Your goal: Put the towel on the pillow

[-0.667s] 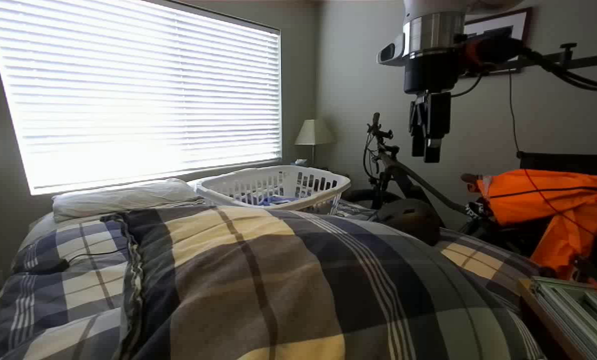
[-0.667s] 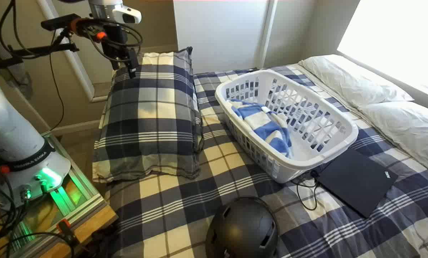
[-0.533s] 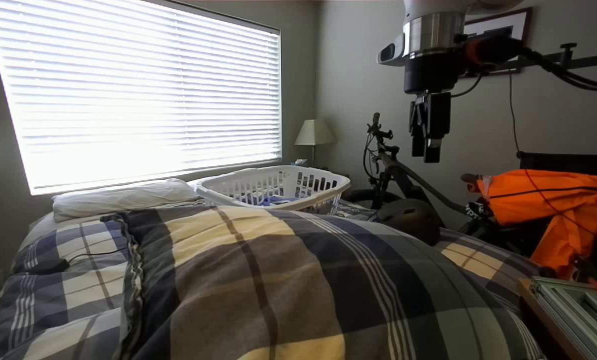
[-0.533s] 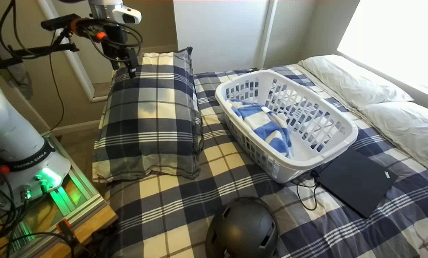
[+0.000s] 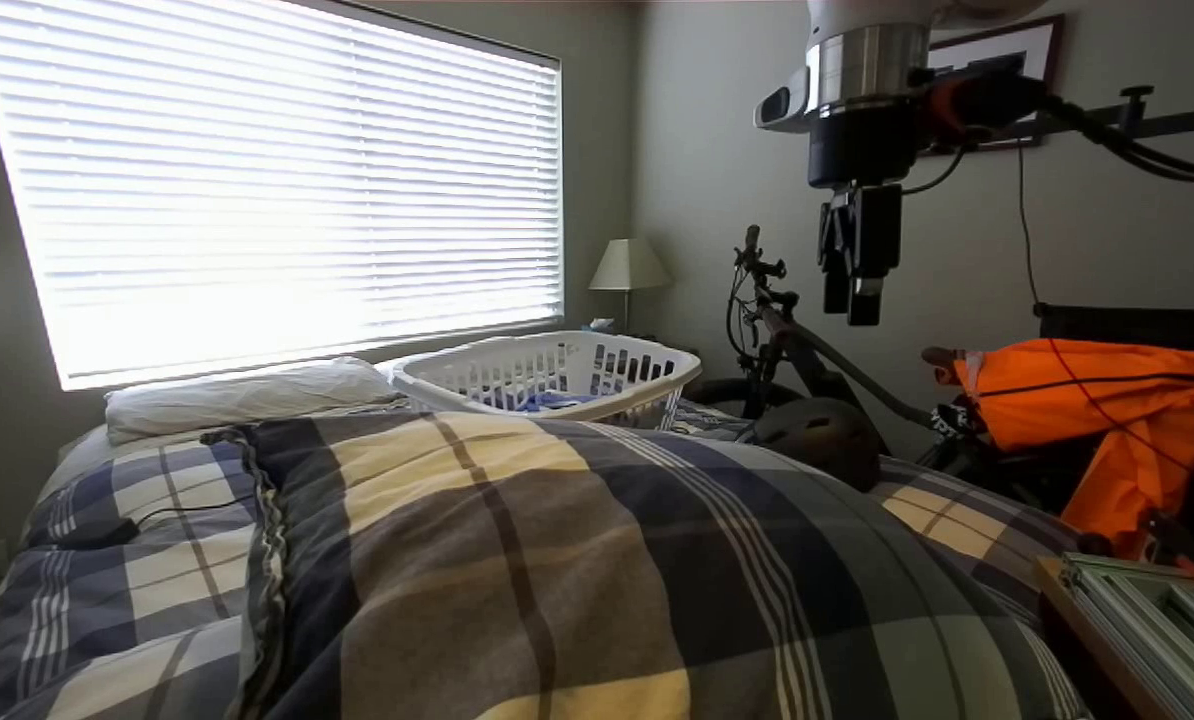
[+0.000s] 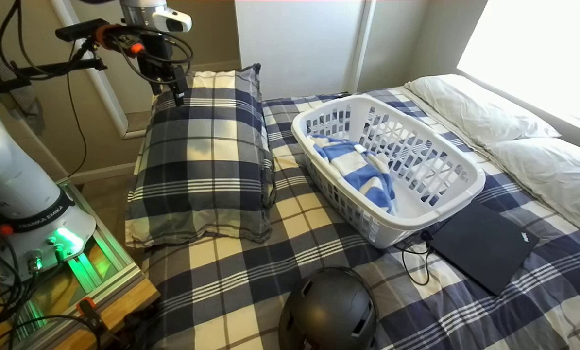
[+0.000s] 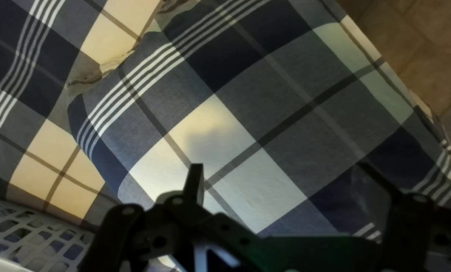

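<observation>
Currently I count one towel (image 6: 360,167), striped blue and white, rumpled in the one laundry basket (image 6: 409,223) on the bed (image 6: 222,277). My one gripper (image 7: 280,167) hangs above the one plaid pillow (image 6: 212,155), its two fingers (image 7: 195,179) spread wide around only air; that pillow lies along the bed edge nearest the robot's base (image 6: 47,221). Two white pillows (image 6: 479,108) line the edge by the window (image 5: 287,190), and one helmet (image 6: 329,311) and one laptop (image 6: 484,248) rest between those edges.

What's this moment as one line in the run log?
Gripper: open, empty, above plaid pillow | Towel: striped, rumpled, inside white laundry basket | Plaid pillow: on bed, no towel on it yet
</observation>
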Motion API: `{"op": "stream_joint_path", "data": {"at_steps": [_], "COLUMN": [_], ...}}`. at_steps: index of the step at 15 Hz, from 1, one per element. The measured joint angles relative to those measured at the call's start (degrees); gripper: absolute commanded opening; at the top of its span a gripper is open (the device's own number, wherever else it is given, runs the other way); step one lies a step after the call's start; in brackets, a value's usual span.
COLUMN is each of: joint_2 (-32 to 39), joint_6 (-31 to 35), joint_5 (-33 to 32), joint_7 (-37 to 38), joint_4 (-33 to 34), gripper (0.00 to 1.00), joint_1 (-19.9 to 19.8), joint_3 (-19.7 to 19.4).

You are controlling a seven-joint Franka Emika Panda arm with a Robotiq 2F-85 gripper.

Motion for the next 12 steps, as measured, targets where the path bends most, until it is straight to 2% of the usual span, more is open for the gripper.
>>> {"op": "stream_joint_path", "data": {"at_steps": [4, 6, 12], "joint_2": [0.00, 0.01, 3.47], "joint_6": [0.20, 2.47, 9.96], "joint_5": [0.00, -0.22, -5.46], "joint_7": [0.15, 0.28, -2.45], "joint_4": [0.00, 0.11, 5.13], "gripper": [1.00, 1.00, 1.00], "joint_1": [-0.10, -1.31, -7.92], "joint_3": [-0.03, -0.66, -6.88]}}
